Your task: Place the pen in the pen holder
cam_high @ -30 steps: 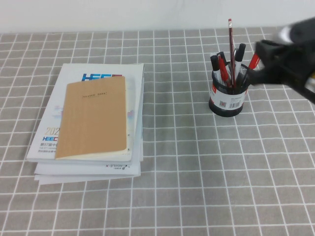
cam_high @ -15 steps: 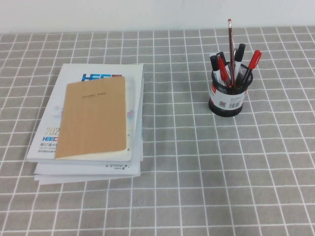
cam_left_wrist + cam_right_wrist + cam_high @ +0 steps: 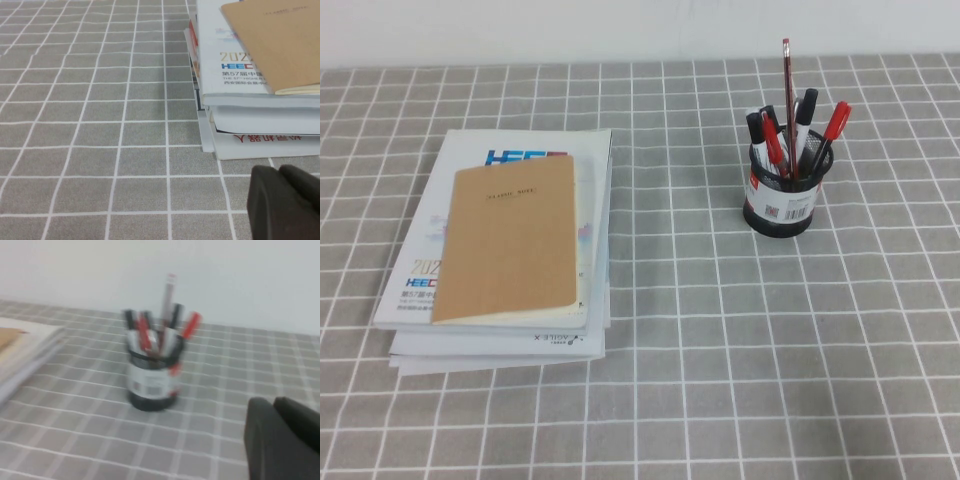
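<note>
The pen (image 3: pixel 788 90), a thin dark-red stick, stands upright in the black mesh pen holder (image 3: pixel 781 208) at the table's back right, rising above the markers and red-capped pens beside it. In the right wrist view the pen (image 3: pixel 167 292) and holder (image 3: pixel 150 385) are blurred and stand well away from my right gripper (image 3: pixel 274 404), which is shut and empty. My left gripper (image 3: pixel 279 172) is shut and empty, low over the cloth near the corner of the book stack. Neither arm shows in the high view.
A stack of books with a tan notebook (image 3: pixel 510 240) on top lies at the left of the checked grey cloth; it also shows in the left wrist view (image 3: pixel 260 55). Black-capped markers (image 3: pixel 807 112) and red-capped pens (image 3: pixel 835 120) fill the holder.
One second ago my right gripper was beside the holder at the right edge of the high view. It has drawn back out of that view. The pen and holder have not moved.
</note>
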Robot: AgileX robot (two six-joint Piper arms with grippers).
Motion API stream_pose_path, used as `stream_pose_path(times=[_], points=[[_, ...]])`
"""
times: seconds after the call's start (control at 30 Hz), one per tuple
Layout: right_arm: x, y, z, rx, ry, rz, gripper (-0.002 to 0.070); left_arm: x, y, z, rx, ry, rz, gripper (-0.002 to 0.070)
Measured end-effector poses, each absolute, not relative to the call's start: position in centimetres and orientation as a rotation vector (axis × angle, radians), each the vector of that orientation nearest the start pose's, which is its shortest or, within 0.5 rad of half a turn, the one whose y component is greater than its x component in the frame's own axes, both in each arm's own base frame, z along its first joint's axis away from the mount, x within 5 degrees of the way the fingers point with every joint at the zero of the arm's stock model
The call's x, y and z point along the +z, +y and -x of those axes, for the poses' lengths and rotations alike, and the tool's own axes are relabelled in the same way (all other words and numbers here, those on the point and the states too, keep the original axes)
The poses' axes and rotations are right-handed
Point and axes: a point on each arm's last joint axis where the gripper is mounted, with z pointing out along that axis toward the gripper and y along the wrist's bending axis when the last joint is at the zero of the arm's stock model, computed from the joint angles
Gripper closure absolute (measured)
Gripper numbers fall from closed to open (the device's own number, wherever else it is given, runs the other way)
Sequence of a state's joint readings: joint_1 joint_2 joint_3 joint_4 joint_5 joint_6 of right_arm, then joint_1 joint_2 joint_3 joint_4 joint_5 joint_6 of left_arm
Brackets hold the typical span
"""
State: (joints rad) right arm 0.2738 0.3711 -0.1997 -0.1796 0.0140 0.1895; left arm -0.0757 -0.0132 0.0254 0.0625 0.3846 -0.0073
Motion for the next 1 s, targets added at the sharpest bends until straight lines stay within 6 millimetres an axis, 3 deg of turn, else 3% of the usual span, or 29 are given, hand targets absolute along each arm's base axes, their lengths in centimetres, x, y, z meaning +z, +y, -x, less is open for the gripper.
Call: stream_pose_path(times=[0.27,0.53,0.77,1.0], points=[[21.0,0.6,-6.8,0.086,1.621,0.057,0.0688,17.1,-0.2,-5.2,0.005,1.877,-0.103,0.068],[20.2,0.4,-6.4,0.083,1.665,0.03,0.0688,17.1,-0.2,-5.2,0.005,1.877,-0.103,0.068],[17.5,0.4,-5.4,0.109,1.846,0.0,0.0688,17.1,-0.2,-5.2,0.005,1.877,-0.103,0.068],[17.2,0.5,-5.3,0.116,1.87,-0.008,0.0688,17.1,-0.2,-5.2,0.005,1.877,-0.103,0.068]])
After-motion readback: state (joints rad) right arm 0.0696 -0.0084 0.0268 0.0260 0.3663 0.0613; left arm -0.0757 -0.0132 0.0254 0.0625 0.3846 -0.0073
